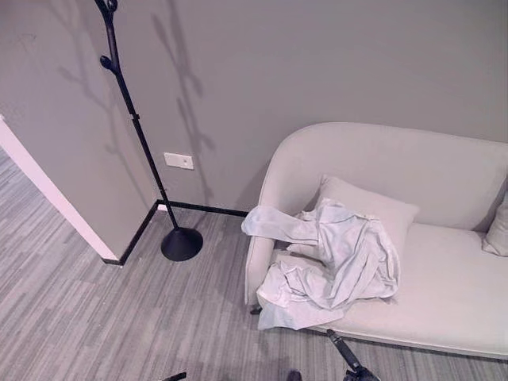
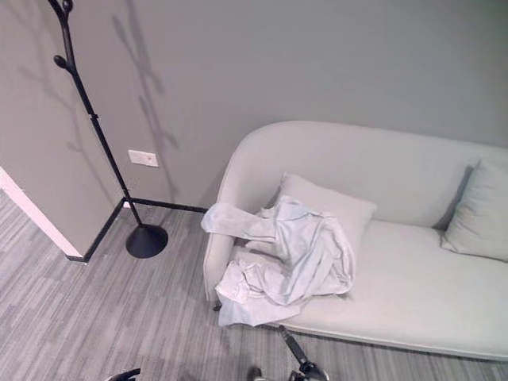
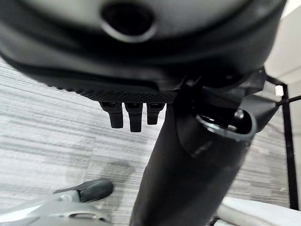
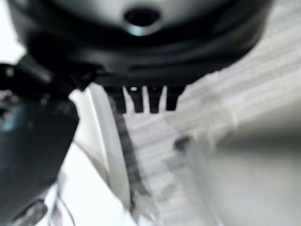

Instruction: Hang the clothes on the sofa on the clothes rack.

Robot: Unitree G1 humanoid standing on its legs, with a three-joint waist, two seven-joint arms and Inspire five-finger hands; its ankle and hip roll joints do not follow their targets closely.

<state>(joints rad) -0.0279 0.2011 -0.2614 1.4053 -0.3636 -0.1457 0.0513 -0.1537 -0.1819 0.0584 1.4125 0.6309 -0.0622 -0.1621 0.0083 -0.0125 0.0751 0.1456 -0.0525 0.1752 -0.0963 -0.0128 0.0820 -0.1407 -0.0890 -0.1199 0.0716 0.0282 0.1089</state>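
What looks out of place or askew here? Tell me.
The white garment lies crumpled on the sofa, one sleeve draped over the armrest and its hem hanging off the seat's front edge. The black clothes rack in the corner carries nothing visible.

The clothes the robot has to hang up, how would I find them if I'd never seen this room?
Find the pale sofa against the grey wall. At its left end, a crumpled white garment lies over the seat, one sleeve draped across the armrest. Unlike the smooth square cushion behind it, it is wrinkled, floppy and hangs off the seat's front edge.
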